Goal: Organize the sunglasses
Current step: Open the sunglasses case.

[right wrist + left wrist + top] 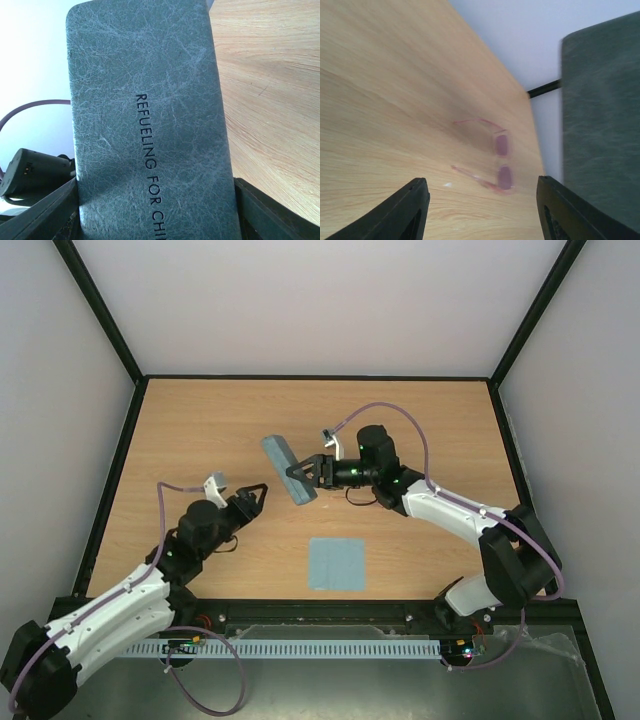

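Wide wooden table [200, 420] under both arms. Biggest item: the grey-blue case [278, 452], clamped across its width in the right gripper [303, 473] and held tilted off the wood; the wrist view shows the lettered shell filling the space between the fingers. Back toward the bases from that gripper lies the flat blue-grey cloth [336, 563], well apart from either tool.

Now the left gripper [262, 493]: jaws spread, nothing between them. Just ahead of its fingertips, toward the case side, the sunglasses [504, 175] lie flat on the wood with arms unfolded, the case looming close beside them.

They look featherweight, thin and springy, with slick lenses and arms that would bend easily. My pick is the frame at the bridge, pinched gently, not those wire arms.
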